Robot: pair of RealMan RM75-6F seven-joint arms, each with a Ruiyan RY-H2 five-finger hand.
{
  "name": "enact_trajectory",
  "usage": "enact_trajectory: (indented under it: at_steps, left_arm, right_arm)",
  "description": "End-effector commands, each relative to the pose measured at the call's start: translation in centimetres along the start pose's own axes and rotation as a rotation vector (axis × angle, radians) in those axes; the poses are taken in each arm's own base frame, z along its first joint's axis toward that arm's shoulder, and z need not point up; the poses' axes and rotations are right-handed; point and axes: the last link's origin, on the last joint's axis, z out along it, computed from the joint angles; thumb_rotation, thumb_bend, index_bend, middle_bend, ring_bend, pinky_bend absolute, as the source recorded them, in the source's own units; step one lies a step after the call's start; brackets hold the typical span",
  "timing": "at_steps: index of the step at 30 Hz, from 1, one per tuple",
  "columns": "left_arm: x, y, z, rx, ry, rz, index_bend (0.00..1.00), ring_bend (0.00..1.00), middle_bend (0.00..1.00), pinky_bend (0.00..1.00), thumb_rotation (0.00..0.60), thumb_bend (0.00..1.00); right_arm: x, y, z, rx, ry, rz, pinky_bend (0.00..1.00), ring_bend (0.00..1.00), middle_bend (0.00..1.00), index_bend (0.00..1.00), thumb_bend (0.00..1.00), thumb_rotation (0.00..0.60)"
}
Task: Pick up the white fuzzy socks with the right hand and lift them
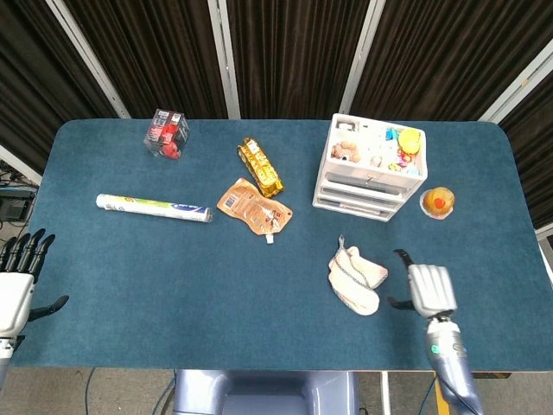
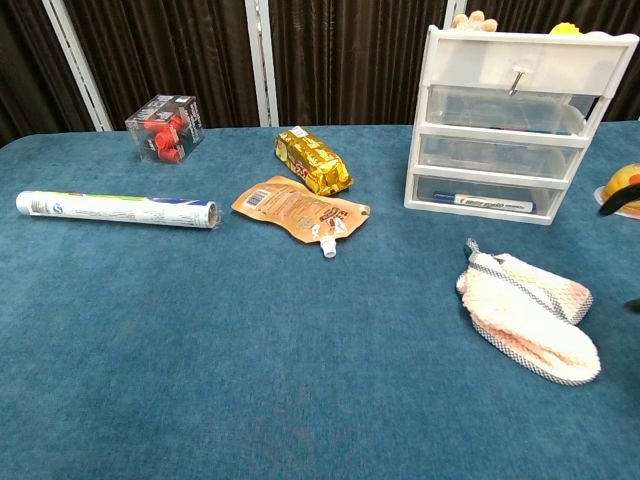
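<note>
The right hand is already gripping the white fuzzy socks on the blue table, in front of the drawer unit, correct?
Not gripping. In the head view the right hand sits just beside the white fuzzy socks, apart from them and holding nothing. The socks do lie on the blue table, in front of the drawer unit.

Only dark fingertips (image 2: 614,202) of the right hand were seen at the right frame edge, in front of a yellow object (image 2: 625,184). The white fuzzy socks (image 2: 528,314) were positioned below and left of those fingertips, untouched, flat on the blue table (image 2: 250,360). The white drawer unit (image 2: 515,122) was located just left of the fingertips.
</note>
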Motion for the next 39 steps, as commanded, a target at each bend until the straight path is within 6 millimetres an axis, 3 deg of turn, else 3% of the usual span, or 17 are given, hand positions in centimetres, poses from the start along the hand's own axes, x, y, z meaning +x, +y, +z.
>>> enact_trajectory:
  at_steps: [1,14,21,26,31,35,39]
  left_arm:
    - [0.0,0.0,0.1,0.002,-0.004,-0.002,0.0,0.0,0.0,0.0,0.6,0.0]
    - [-0.1,-0.2,0.3,0.02,-0.02,-0.015,0.0,0.0,0.0,0.0,0.6,0.0]
    - [-0.1,-0.2,0.4,0.026,-0.025,-0.022,0.0,0.0,0.0,0.0,0.6,0.0]
    - [-0.2,-0.1,0.4,0.028,-0.03,-0.026,0.0,0.0,0.0,0.0,0.6,0.0]
    - [-0.2,-0.1,0.5,0.033,-0.028,-0.037,0.0,0.0,0.0,0.0,0.6,0.01]
    - [-0.2,-0.1,0.5,0.034,-0.028,-0.041,0.0,0.0,0.0,0.0,0.6,0.01]
    - [-0.2,-0.1,0.5,0.035,-0.027,-0.046,0.0,0.0,0.0,0.0,0.6,0.02]
  right_arm:
    - [-1.6,-2.0,1.3,-0.005,-0.036,-0.015,0.89,0.93,0.95,0.2,0.0,0.6]
    - [-4.4,-6.0,2.4,-0.015,-0.103,0.044,0.89,0.93,0.95,0.24,0.0,0.6]
    - [-5.5,-6.7,2.8,-0.042,-0.126,0.048,0.89,0.93,0.95,0.25,0.0,0.6]
    - [-6.0,-7.0,3.1,-0.052,-0.136,0.06,0.89,0.94,0.95,0.33,0.16,0.6]
    - [-6.2,-7.8,3.0,-0.024,-0.105,0.097,0.9,0.95,0.97,0.54,0.36,0.6]
    - [-5.4,-8.2,2.8,0.015,-0.039,0.141,0.91,0.97,0.99,0.63,0.4,0.6]
    - [-3.5,-8.8,2.7,0.07,0.05,0.184,0.91,0.97,0.99,0.66,0.42,0.6]
